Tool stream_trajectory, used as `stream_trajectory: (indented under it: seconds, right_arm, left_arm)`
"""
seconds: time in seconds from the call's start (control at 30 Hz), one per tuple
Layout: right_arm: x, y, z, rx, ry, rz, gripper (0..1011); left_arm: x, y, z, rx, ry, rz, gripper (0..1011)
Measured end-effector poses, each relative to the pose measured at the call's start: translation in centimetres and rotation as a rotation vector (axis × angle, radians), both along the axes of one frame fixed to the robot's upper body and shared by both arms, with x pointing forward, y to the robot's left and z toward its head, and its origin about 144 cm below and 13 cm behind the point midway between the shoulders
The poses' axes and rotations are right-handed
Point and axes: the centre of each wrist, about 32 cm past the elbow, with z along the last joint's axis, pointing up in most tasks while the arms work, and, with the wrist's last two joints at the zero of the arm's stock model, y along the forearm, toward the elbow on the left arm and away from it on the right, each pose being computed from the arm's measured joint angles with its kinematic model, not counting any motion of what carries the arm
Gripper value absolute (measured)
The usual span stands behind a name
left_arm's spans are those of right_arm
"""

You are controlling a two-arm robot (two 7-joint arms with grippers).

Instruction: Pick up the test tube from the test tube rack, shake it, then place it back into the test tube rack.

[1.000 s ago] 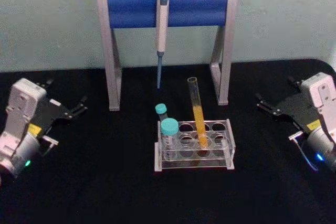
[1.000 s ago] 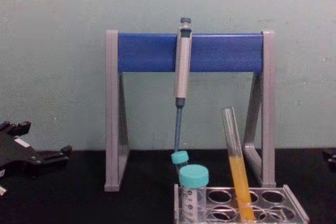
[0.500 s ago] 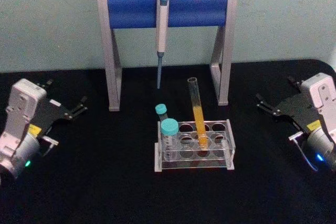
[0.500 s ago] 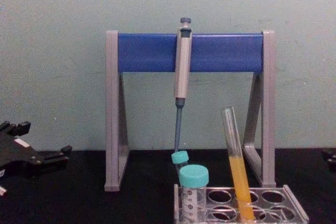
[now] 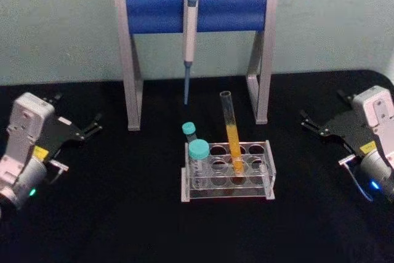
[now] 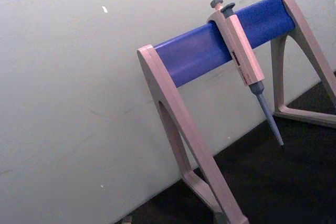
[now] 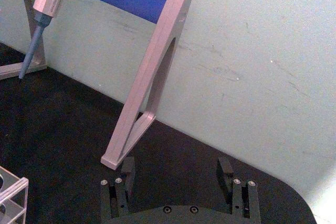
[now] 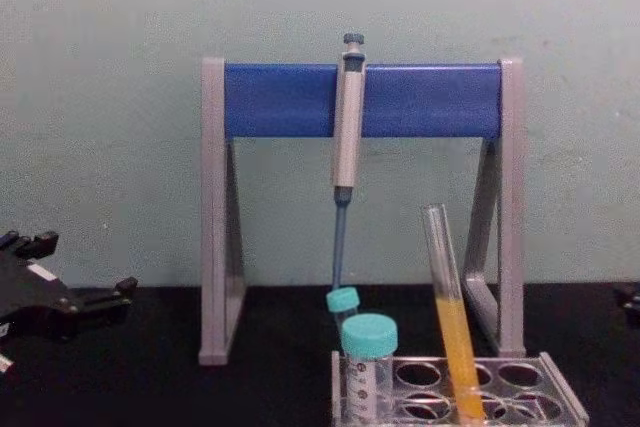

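- Head view: a low, clear plastic test tube rack (image 5: 269,165) stood mid-table on the black tabletop (image 5: 123,214). A long, thin, clear glass test tube (image 5: 230,130) sat in a middle-column hole, leaning slightly, with its open mouth well above the rack and orange-yellow liquid in its lower part. Two shorter teal-capped tubes (image 5: 198,149) filled the rack's left column. Behind stood a tall grey-and-blue pipette stand (image 5: 225,12) with a grey-blue pipette (image 5: 189,35) hanging from its bar. The left gripper (image 5: 77,114) hung at the table's left edge and the right gripper (image 5: 324,109) at the right edge, both spread wide, holding nothing, well apart from the rack, with bare black table between.
- Left wrist view: the stand (image 6: 210,51) and the hanging pipette (image 6: 244,59) showed against the pale wall.
- Right wrist view: the right gripper's (image 7: 176,174) fingers (image 7: 127,170) stood far apart with nothing between them; a stand leg (image 7: 152,77) rose just ahead, and a rack corner (image 7: 11,187) showed at the edge.
- Chest view: the test tube (image 8: 448,302) leaned in the rack (image 8: 562,399) beside the teal-capped tubes (image 8: 368,339); the left gripper (image 8: 72,267) sat open at the left edge.
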Motion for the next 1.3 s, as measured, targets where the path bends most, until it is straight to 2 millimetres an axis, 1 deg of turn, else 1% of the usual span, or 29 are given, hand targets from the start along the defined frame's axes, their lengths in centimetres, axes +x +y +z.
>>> stream_trajectory:
  seconds: [1.3]
  right_arm:
    - [0.0, 0.0, 0.0, 0.0, 0.0, 0.0, 1000]
  left_arm:
    - [0.0, 0.0, 0.0, 0.0, 0.0, 0.0, 1002]
